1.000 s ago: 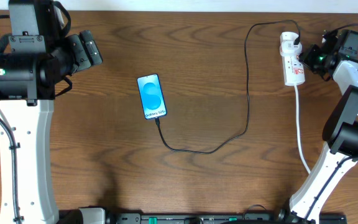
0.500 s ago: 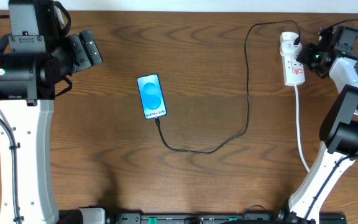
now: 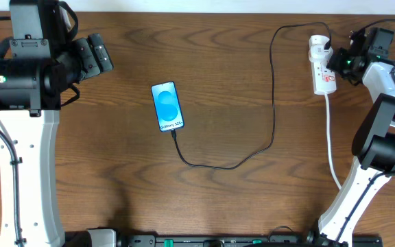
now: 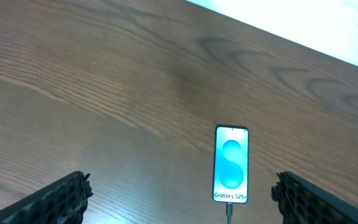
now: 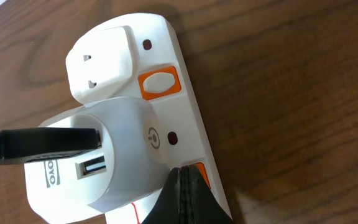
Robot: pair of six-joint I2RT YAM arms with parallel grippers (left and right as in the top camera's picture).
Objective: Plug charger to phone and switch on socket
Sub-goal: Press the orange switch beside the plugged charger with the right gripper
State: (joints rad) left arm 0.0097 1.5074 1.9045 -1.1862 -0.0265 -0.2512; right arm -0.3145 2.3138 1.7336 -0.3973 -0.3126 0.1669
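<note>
Phone (image 3: 168, 106) lies flat, screen up, left of centre on the table (image 3: 218, 41). The cable (image 3: 273, 103) meets the phone's lower edge, loops across the wood and runs to a white adapter (image 5: 114, 146) seated in the strip (image 3: 321, 65) at the far right.

Right gripper (image 5: 185, 186): jaws fully closed with nothing between them, tips set against an orange switch (image 5: 199, 174) on the strip (contact shows in the wrist view; whether the switch is depressed cannot be told).

Left gripper (image 3: 101, 55): jaws spread wide, empty, held well apart from the phone.
</note>
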